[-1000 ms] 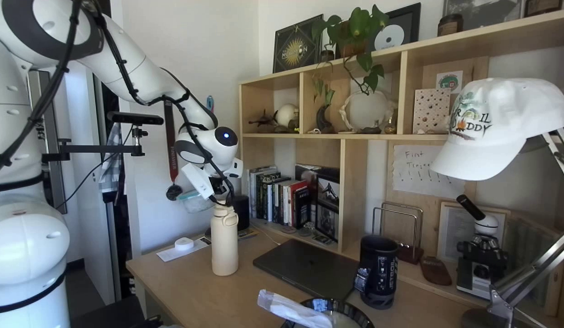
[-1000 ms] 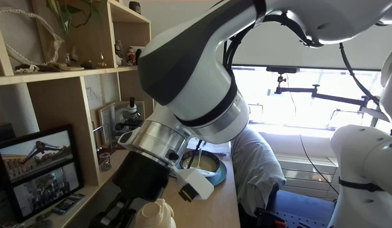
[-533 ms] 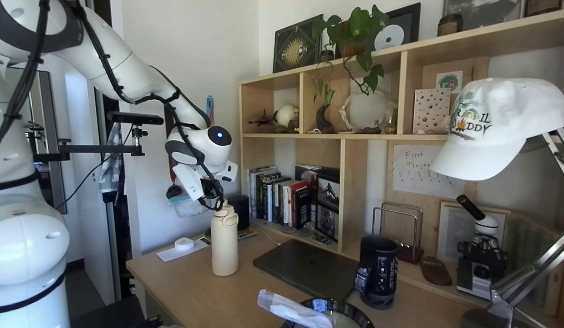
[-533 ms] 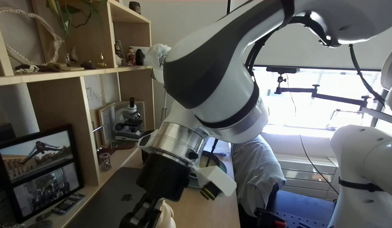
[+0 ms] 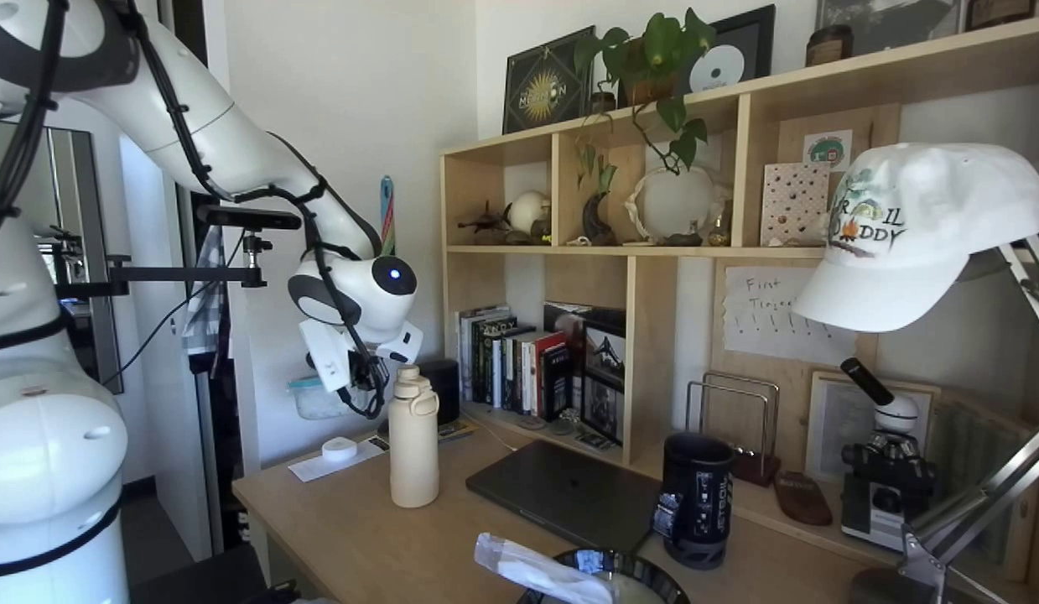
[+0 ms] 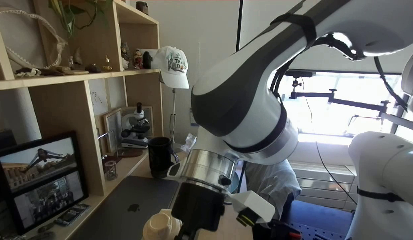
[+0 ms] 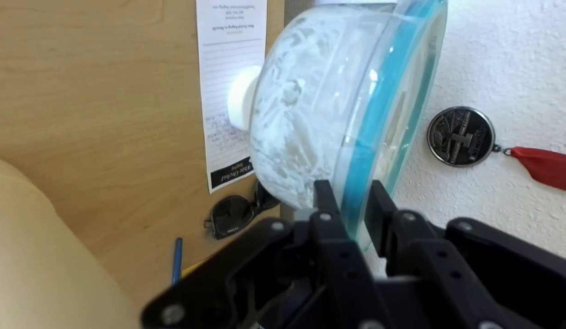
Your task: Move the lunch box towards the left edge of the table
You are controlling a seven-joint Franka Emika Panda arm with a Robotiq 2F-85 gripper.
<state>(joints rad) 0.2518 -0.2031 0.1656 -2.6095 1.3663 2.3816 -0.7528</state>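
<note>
The lunch box point(image 7: 301, 105) is a rounded, clear container with a light blue lid band. My gripper point(image 7: 350, 194) is shut on its rim, one finger on each side of the lid edge in the wrist view. In an exterior view the lunch box point(image 5: 318, 398) hangs in the air with its lid up, over the far left end of the table point(image 5: 335, 520) and in front of the wall. There my gripper point(image 5: 368, 398) is partly hidden by cables. In an exterior view the gripper's body point(image 6: 199, 206) shows, but the fingertips and lunch box are out of view.
A tall cream bottle point(image 5: 414, 453) stands close beside the gripper. Under the box lie a paper point(image 5: 305, 467) with a white round object point(image 5: 339, 450) and sunglasses point(image 7: 232, 214). A closed laptop point(image 5: 561, 486), black mug point(image 5: 698, 503) and bowl point(image 5: 645, 579) stand farther along. A medal point(image 7: 461, 136) hangs on the wall.
The arm has carried the lunch box left and down, away from the bottle and shelf. Where the exterior view looks along the desk, the arm has moved right, uncovering the mug, laptop and cap.
</note>
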